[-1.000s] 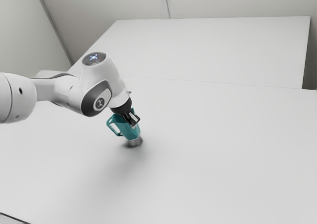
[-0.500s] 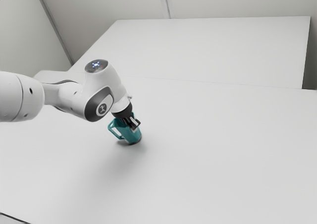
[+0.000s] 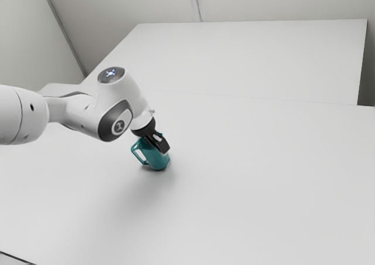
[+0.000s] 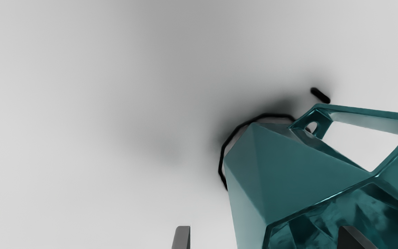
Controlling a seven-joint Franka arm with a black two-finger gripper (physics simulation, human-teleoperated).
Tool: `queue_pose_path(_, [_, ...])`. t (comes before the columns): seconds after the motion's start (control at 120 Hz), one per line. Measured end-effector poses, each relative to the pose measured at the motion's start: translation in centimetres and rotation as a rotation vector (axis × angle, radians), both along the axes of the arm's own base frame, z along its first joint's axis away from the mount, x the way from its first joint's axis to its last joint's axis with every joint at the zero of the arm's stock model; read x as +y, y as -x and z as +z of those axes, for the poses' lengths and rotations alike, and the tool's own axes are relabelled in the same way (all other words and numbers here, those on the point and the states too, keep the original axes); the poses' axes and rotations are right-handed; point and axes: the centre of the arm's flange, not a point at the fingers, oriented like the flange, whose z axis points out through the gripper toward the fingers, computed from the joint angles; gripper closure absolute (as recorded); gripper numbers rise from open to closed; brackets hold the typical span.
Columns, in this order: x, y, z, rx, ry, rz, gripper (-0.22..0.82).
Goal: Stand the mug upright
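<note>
teal faceted mug (image 3: 156, 159), upright, base down on the white table (image 3: 263, 183)

The exterior view looks down at a slant from beside the arm (image 3: 88, 115), well back, across the worktop (image 3: 263, 171) toward its far side. The wrist view faces down from the arm's end, close above the mug (image 3: 156, 160). Both take in the mug and the worktop beside it.

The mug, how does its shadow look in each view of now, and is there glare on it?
Exterior view: a soft grey shadow with a blurred edge spreads on the table near the mug; wrist view: darker, soft shading close beside it, thin bright glints along its rim, mottled light and dark inside.
</note>
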Motion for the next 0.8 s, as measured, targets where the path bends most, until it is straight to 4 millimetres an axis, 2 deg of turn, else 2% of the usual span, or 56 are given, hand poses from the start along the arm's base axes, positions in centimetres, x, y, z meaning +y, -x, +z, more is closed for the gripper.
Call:
queue_pose_path(0.158, [0.1, 0.5, 2.6, -0.031, -0.005, 0.001, 0.08])
queue_pose_path(0.308, [-0.8, 1.1, 6.2, -0.068, -0.005, -0.008, 0.04])
queue_pose_path(0.442, [-0.4, -0.7, 11.2, -0.093, -0.003, 0.011, 0.02])
queue_pose_path(0.575, [2.0, -2.8, 15.6, -0.072, -0.009, 0.061, 0.01])
queue_pose_path(0.675, [3.2, -3.5, 17.7, -0.042, -0.019, 0.087, 0.01])
queue_pose_path(0.8, [3.7, -4.0, 20.2, -0.012, -0.026, 0.101, 0.0])
